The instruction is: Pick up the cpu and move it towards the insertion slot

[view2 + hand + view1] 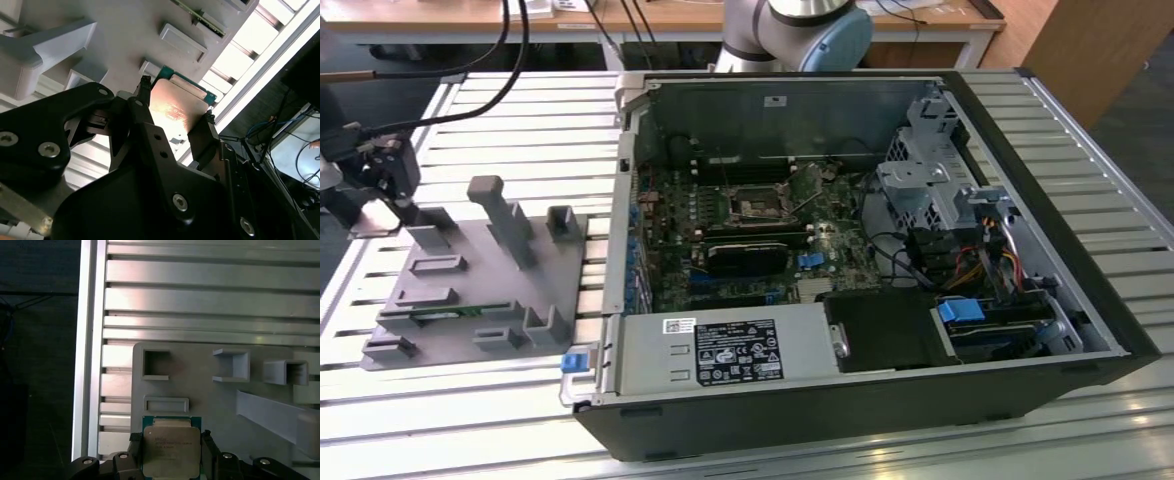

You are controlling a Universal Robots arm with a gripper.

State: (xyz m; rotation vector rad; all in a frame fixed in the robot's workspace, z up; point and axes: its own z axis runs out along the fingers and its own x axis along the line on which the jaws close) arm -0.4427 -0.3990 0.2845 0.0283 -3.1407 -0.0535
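The cpu, a thin square chip with a pale metal top and green edge, sits between the two black fingers of my gripper, which is shut on it. In the second wrist view the cpu is clamped by the gripper just above the grey plastic fixture. In the exterior view the gripper hangs at the exterior view's far left, over the fixture's far left corner. The insertion slot, a dark square socket in a metal frame, lies on the motherboard inside the open computer case, well to the right.
The open computer case has tall walls around the motherboard, with a drive cage, cables and a power supply inside. The fixture carries upright posts. Everything rests on a slatted aluminium table.
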